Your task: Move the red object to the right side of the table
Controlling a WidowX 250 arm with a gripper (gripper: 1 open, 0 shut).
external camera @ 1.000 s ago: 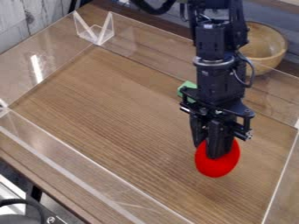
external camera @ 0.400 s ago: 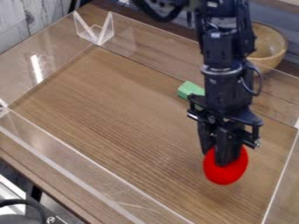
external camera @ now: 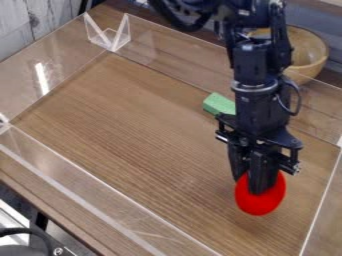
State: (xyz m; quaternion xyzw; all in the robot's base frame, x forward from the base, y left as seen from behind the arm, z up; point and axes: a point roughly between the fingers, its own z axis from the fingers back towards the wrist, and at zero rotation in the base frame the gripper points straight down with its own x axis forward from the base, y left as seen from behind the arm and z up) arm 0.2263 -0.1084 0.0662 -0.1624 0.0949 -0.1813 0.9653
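Observation:
The red object [external camera: 261, 198], a red oval toy, is at the near right of the table [external camera: 120, 110], low over the wood or resting on it; I cannot tell which. My gripper [external camera: 261, 185] comes down onto it from above with its black fingers shut on the toy's top. The fingers hide the upper part of the toy. The arm rises toward the top of the view.
A flat green block [external camera: 221, 103] lies on the wood just behind the arm. A round wooden bowl [external camera: 306, 52] stands at the back right, outside the clear acrylic wall [external camera: 322, 215]. A clear stand [external camera: 107, 34] sits at the back left.
The gripper, holding the red object, has shifted to the right and toward the near edge of the table. Its fingers have stayed shut.

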